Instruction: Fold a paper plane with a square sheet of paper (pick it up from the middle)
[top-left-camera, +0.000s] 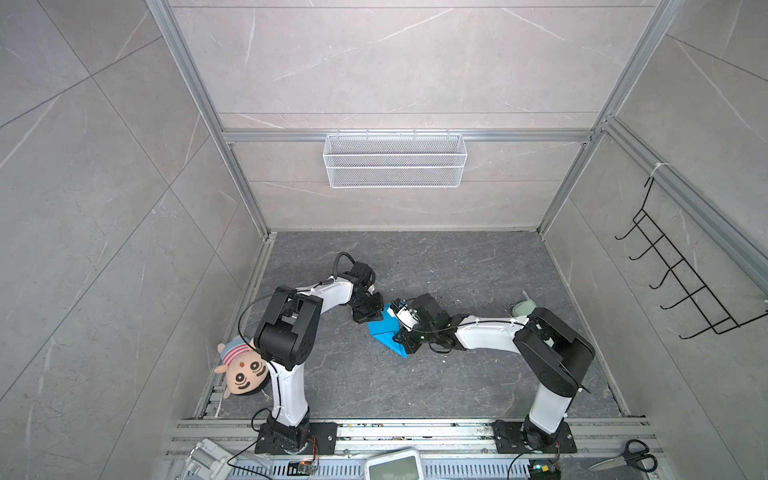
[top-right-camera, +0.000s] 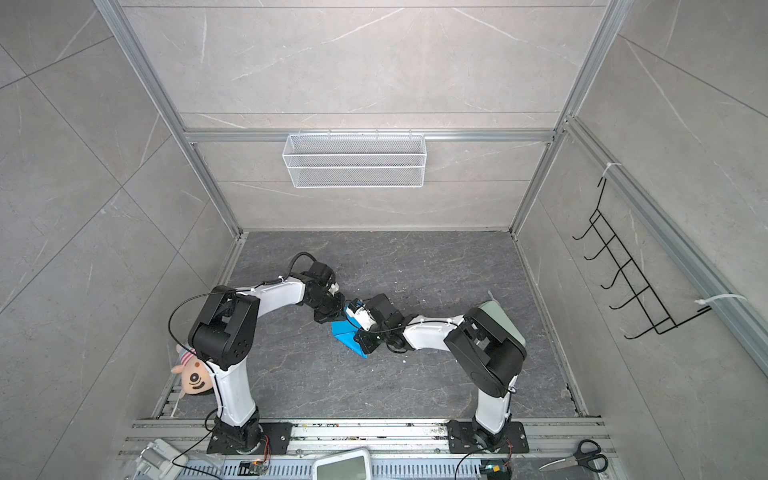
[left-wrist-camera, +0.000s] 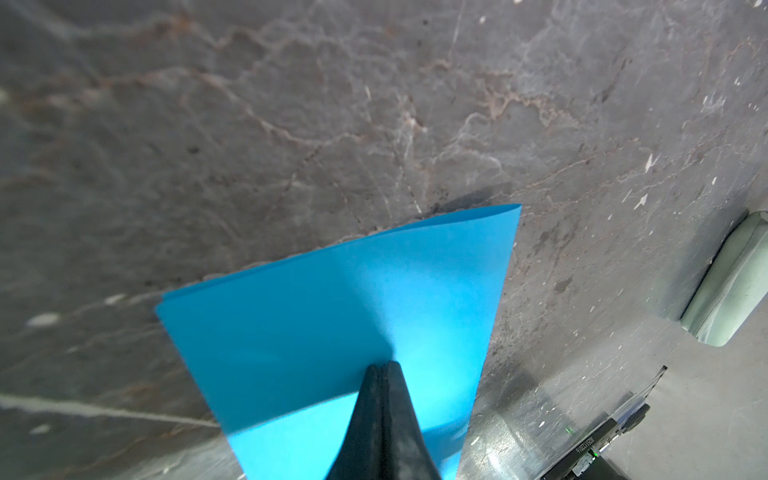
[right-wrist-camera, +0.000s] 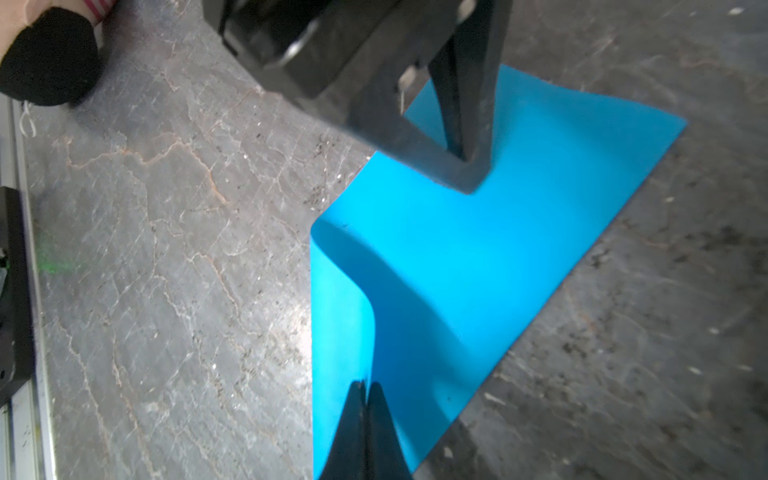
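Observation:
The square sheet of paper (top-left-camera: 383, 330) (top-right-camera: 345, 332) is bright sky-blue and lies mid-table between both arms, one part lifted into a curved ridge. My left gripper (left-wrist-camera: 381, 365) (top-left-camera: 371, 319) is shut, its tips pressed down on the flat part of the sheet (left-wrist-camera: 332, 299); no paper shows between them. In the right wrist view the left gripper (right-wrist-camera: 467, 174) stands on the far part of the sheet (right-wrist-camera: 519, 249). My right gripper (right-wrist-camera: 365, 383) (top-left-camera: 400, 338) is shut on the raised ridge at the sheet's near end. No paper plane shows.
A plush doll (top-left-camera: 241, 370) lies at the front left by the left arm's base. A pale green container (top-left-camera: 523, 309) sits behind the right arm. A white wire basket (top-left-camera: 395, 160) hangs on the back wall, black hooks (top-left-camera: 685, 282) on the right wall. Scissors (top-left-camera: 627, 457) lie front right.

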